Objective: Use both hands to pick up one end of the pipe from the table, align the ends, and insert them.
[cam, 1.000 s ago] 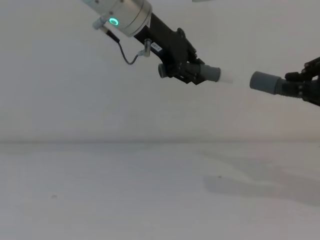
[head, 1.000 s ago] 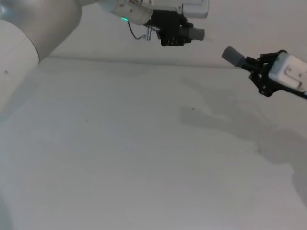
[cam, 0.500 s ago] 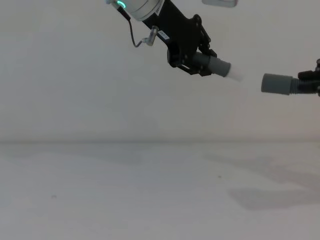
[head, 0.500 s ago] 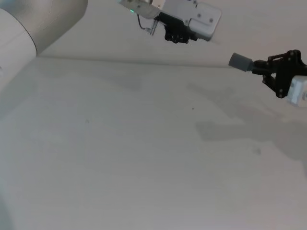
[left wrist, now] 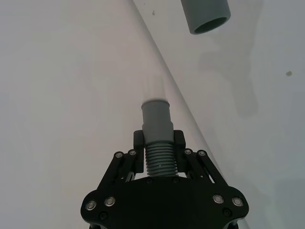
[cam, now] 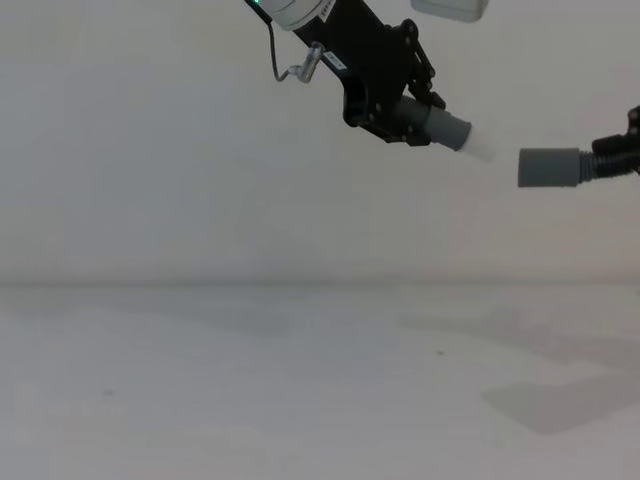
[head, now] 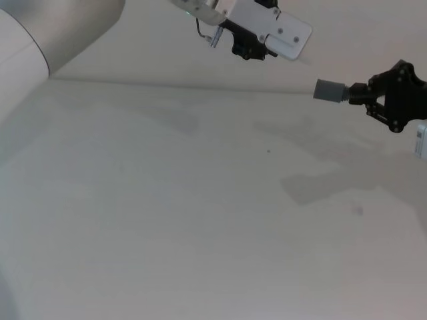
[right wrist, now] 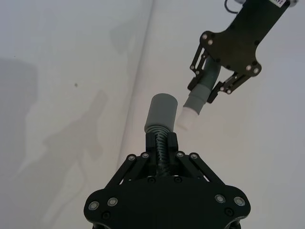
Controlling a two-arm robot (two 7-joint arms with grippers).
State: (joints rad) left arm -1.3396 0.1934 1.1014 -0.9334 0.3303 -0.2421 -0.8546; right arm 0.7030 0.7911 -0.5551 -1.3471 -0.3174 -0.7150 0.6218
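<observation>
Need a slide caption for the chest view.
Left hand and right hand hold pipe tip and hose cuff apart above the table.

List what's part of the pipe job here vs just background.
Job:
- left gripper, shut on the straight pipe end, pale tip pointing at the cuff
- right gripper, shut on the hose; its cuff is a small gap from the tip, not yet inserted

Background:
- table, with only arm shadows and a few specks
- wall
</observation>
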